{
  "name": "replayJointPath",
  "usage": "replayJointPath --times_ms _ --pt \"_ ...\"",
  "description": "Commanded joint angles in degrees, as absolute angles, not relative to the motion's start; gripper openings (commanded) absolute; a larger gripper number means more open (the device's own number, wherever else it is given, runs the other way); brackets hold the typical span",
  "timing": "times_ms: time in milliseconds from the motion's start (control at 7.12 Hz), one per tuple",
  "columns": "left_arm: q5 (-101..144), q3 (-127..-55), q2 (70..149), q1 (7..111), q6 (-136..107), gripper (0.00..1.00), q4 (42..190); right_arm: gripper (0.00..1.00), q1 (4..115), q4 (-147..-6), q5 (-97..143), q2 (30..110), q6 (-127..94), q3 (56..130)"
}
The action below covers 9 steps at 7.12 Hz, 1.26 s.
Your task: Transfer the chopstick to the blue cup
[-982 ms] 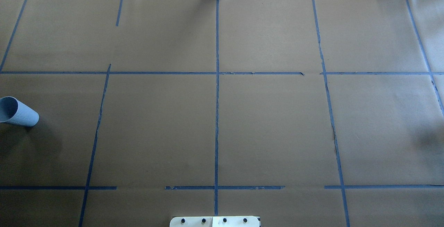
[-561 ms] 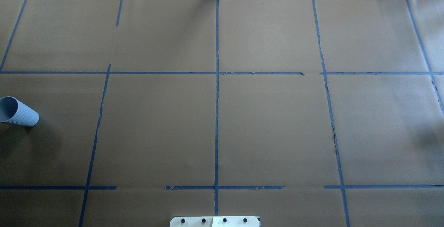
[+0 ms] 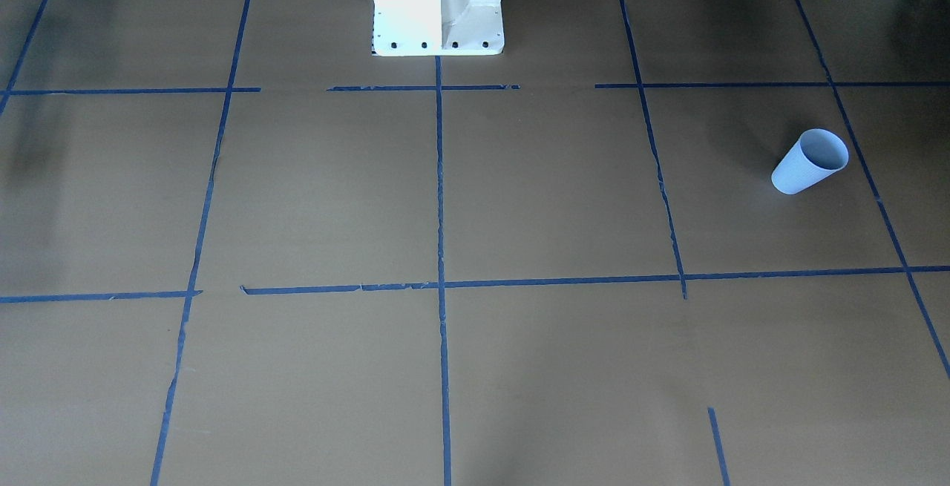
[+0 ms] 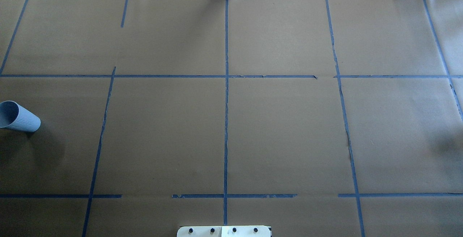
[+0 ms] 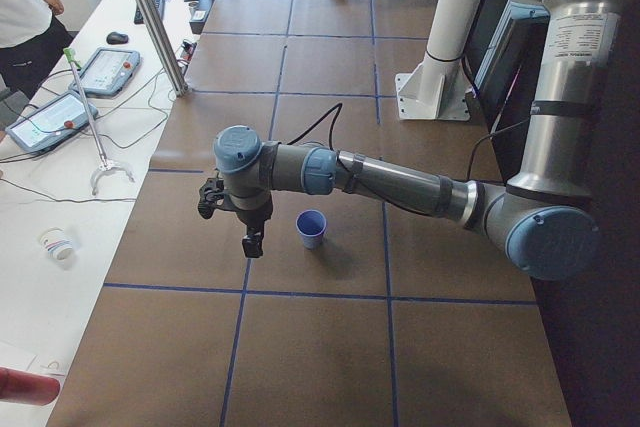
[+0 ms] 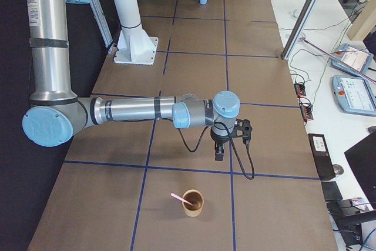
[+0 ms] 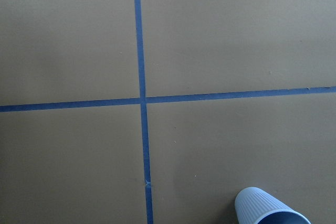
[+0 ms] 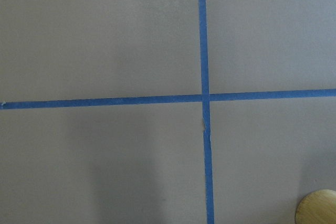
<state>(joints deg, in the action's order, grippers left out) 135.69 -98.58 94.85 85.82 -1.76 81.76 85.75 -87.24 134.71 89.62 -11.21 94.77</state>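
The pale ribbed blue cup (image 4: 18, 117) stands upright near the table's left end, also visible as the blue cup (image 3: 809, 161) and the blue cup (image 7: 270, 208). My left gripper (image 5: 252, 244) hangs just beside the blue cup (image 5: 311, 229), above the table; it is open. At the other end the pink chopstick (image 6: 178, 197) leans in a brown cup (image 6: 192, 202). My right gripper (image 6: 219, 156) hovers a little beyond that cup, also open. A brown rim (image 8: 317, 208) shows in the right wrist view.
Blue tape lines grid the brown paper table. The white robot pedestal (image 3: 438, 4) stands at the robot's side. A side bench holds tablets (image 5: 105, 70), cables and a metal post (image 5: 150, 17); a person (image 5: 25, 17) stands by it.
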Motion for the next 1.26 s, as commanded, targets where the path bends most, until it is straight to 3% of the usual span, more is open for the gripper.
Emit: replayJointPath --times_ms 0,421,842,982,1123 --pt "135.62 -98.96 93.79 77.66 -4.11 1.00 83.75 1.00 85.78 -87.28 135.26 89.65 -11.86 94.92" --pt "135.09 -97.74 85.10 71.39 -20.86 1.00 104.15 1.00 85.78 -87.19 135.53 89.74 -11.34 95.01" --pt "135.09 -96.86 83.85 66.45 -24.24 0.99 106.17 1.00 85.69 -87.19 135.70 89.74 -11.43 94.92" --pt "135.09 -96.77 83.85 65.05 -24.34 0.91 106.17 1.00 85.69 -87.19 135.70 90.35 -11.43 95.01" --pt "135.17 -96.94 83.85 64.87 -26.00 0.49 106.26 1.00 85.69 -87.19 136.14 90.44 -11.51 94.92"
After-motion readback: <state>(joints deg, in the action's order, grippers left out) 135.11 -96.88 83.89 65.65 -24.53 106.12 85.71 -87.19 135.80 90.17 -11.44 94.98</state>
